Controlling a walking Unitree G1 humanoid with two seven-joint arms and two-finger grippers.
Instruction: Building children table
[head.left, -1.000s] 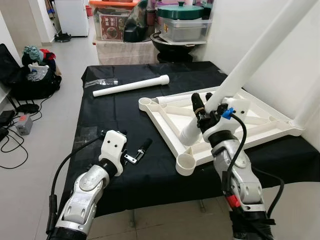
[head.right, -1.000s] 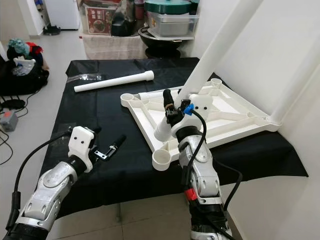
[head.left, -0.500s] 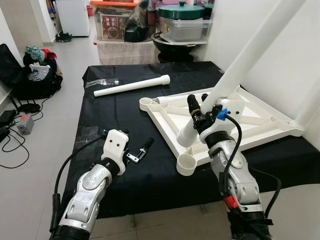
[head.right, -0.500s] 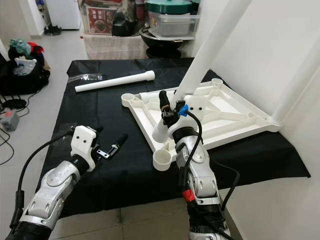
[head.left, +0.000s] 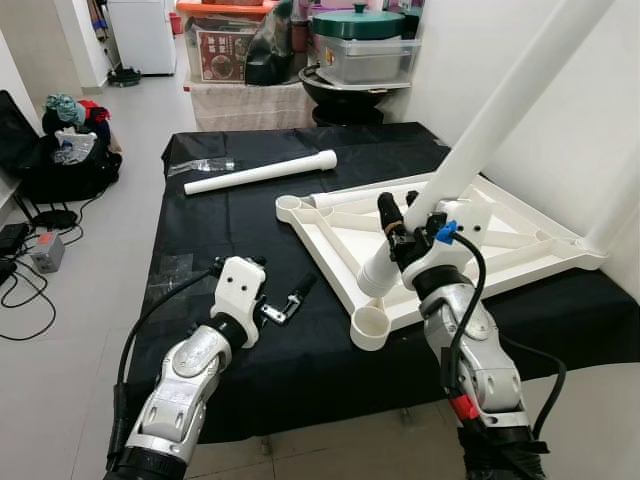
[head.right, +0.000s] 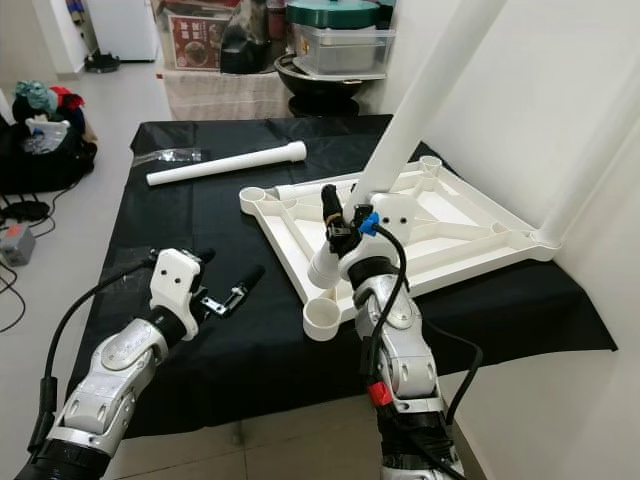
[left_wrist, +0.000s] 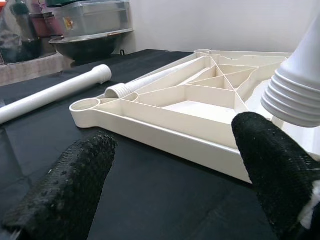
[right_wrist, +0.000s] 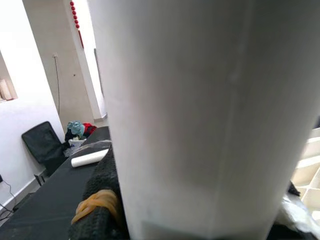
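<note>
My right claw (head.left: 400, 222) pinches the long white plastic table leg (head.left: 480, 130), tilted, its ribbed end above the upturned white plastic tabletop (head.left: 440, 235) on the black-covered counter (head.left: 230, 230). My left claw (head.left: 285, 300) hovers spread beside the tabletop's near corner socket (head.left: 370, 327). I judge I'm fitting this leg; next, steer its end down into that socket.

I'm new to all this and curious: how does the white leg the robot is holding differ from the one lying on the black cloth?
The held leg slants steeply upward, clamped in the right gripper, its ribbed lower end hanging above the upturned tabletop. The loose leg lies flat on the black cloth, touched by nothing, clear of the tabletop. Both are plain white tubes with one end widened.
</note>
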